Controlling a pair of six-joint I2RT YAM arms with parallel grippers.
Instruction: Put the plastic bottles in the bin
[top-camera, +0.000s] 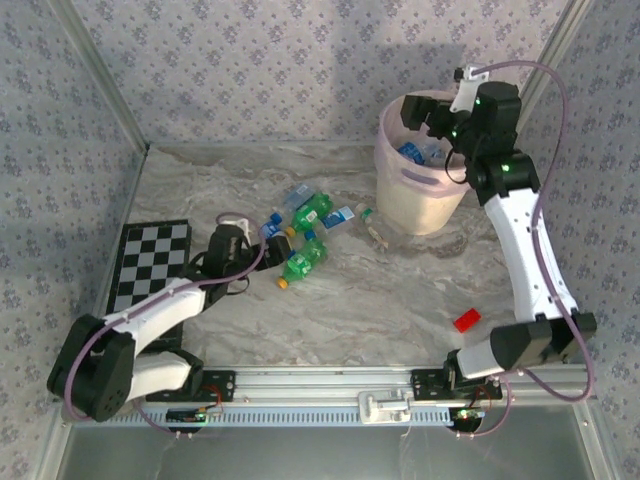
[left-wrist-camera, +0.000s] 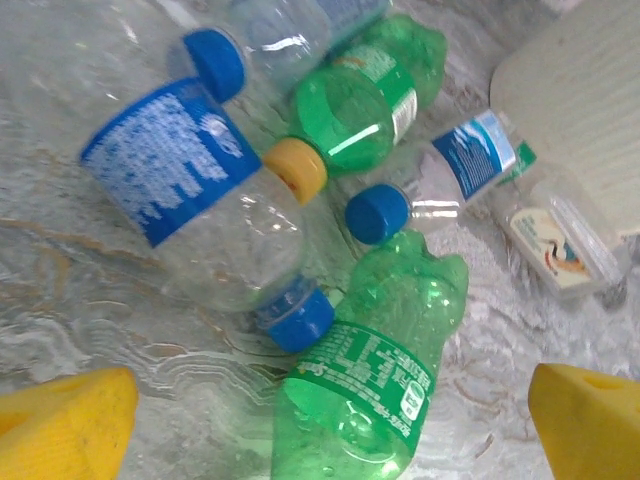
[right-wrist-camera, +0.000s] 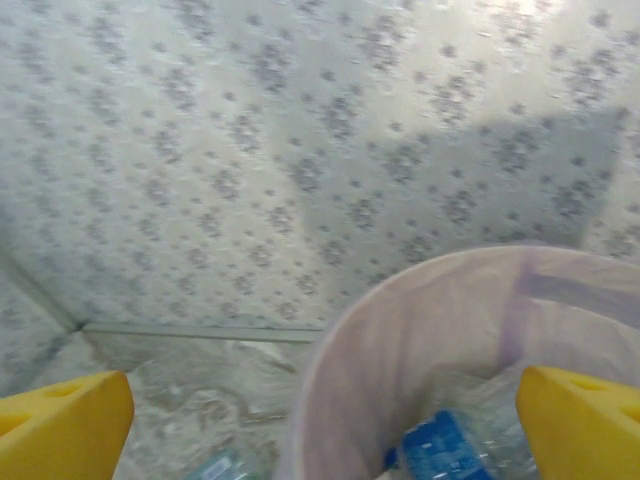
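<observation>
bottles (top-camera: 305, 235) left of bin (top-camera: 425, 208), some inside

Bright, even light; glare on the bottles (left-wrist-camera: 352, 122) (wrist views soft, slightly blurred).

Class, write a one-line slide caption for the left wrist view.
Open left gripper poised over a heap of clear and green plastic bottles on the marbled table.
</observation>
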